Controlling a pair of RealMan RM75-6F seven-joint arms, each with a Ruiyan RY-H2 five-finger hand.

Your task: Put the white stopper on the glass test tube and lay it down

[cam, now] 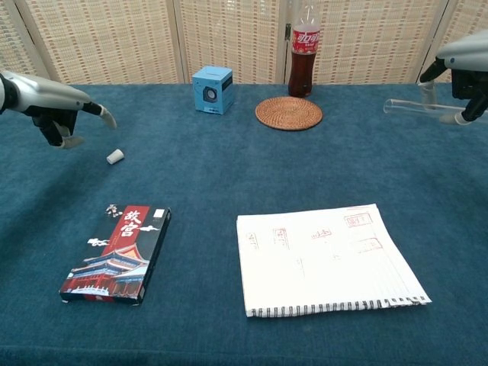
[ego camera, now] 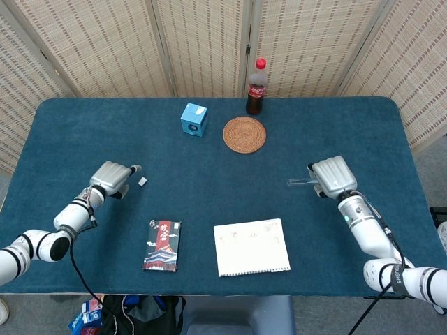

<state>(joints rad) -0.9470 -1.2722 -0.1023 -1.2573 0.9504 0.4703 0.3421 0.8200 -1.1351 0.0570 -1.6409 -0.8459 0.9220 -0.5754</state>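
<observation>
White stopper (ego camera: 142, 181): on the tabletop, just at 3 o'clock of your left hand (ego camera: 112, 179), the nearer one, fingers apart and empty; its axis is too small to tell. Glass test tube (ego camera: 300, 182): held by your right hand (ego camera: 331, 177), long axis level, free end toward 9 o'clock.

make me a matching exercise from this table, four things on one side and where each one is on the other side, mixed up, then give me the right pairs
Things:
1. white stopper
2. glass test tube
3. cola bottle
4. notebook

Places:
A. behind the woven coaster
B. held off the table by the right hand
C. front of the table, right of the boxed card deck
D. on the cloth near the left hand

Pairs: 1-D, 2-B, 3-A, 4-C
</observation>
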